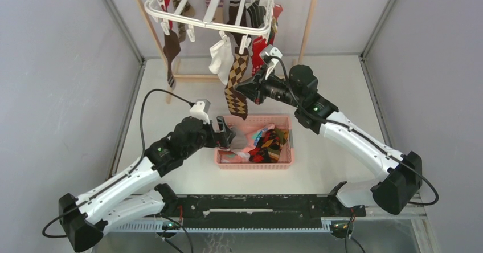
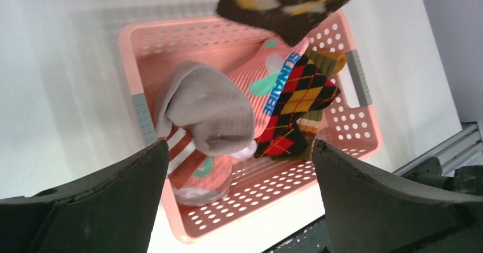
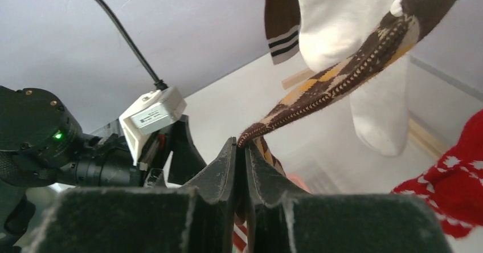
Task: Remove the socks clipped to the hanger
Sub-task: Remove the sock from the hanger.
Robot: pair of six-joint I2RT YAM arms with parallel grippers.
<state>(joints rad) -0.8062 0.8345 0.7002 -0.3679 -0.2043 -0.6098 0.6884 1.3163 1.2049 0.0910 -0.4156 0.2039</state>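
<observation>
My left tool (image 2: 239, 150) is nearest me. It hangs released and wide apart over the left end of the pink basket (image 1: 253, 163), with nothing between its pads. Inside the basket lie socks already dropped: a grey one, a pink one and a red-and-yellow argyle one. The basket sits on the tabletop (image 1: 330, 93), roughly midway between my two arms.

Beyond the basket's far rim and above it, my right tool (image 3: 239, 150) is clenched on the edge of the brown argyle sock (image 1: 236, 85), part-way down its length. That sock is clipped at the near edge of the hanger (image 1: 188, 27), which stands above and behind the basket. The sock's long axis runs from that clip (image 1: 244, 43) down toward the basket, and its toe dangles just over the far rim.

As I judge it, the clip lies up and away from my right tool, so the pull should go down along the sock's length toward the basket. The right arm is the one on it; the left is low and out of the way.

Farther from the basket, a white sock (image 1: 219, 56) hangs just left of the argyle one, touching it. A red sock (image 1: 259, 48) hangs just to its right. More socks are clipped across the hanger's back.
</observation>
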